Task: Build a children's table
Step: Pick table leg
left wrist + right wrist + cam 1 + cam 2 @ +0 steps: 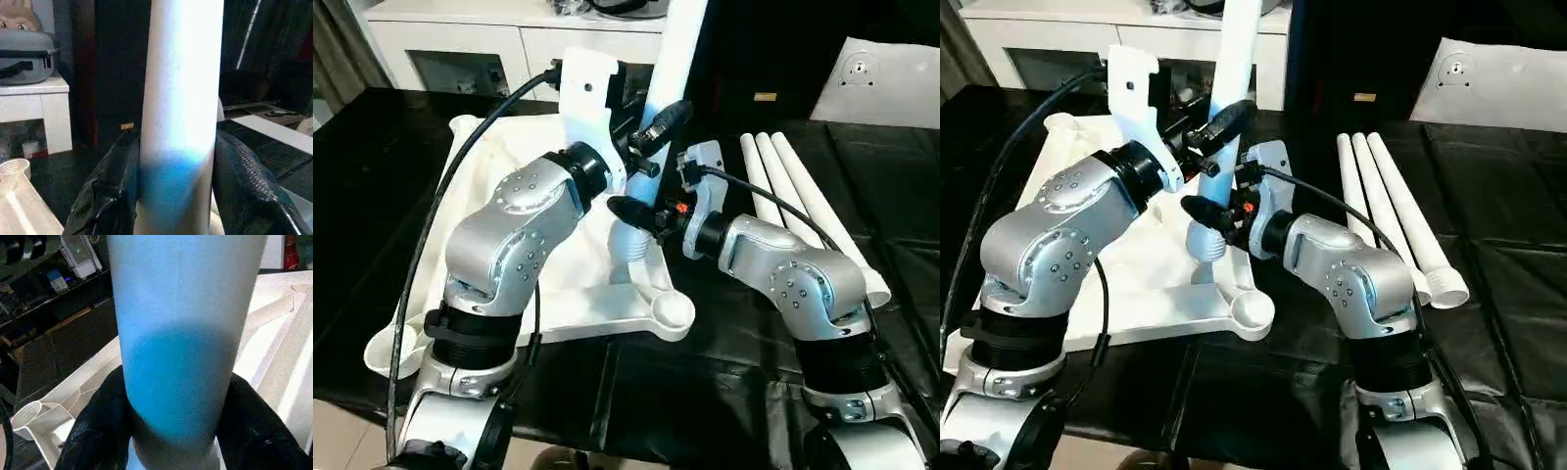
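The children's table top (558,299) lies upside down on the black surface, ribbed side up, with a round corner socket (672,311) at its near right. One white leg (668,69) stands upright over the top, its lower end just behind that socket. My left gripper (656,122) is shut on the leg higher up, and its black fingers (110,196) press both sides of the leg (181,98). My right gripper (632,219) is shut on the same leg lower down, with its fingers (100,431) against the leg (186,333).
Three more white legs (793,191) lie side by side on the black surface to the right. A white cabinet (509,39) stands behind the table top. A white board (881,78) lies at the back right. My cable (440,196) arcs over the left side.
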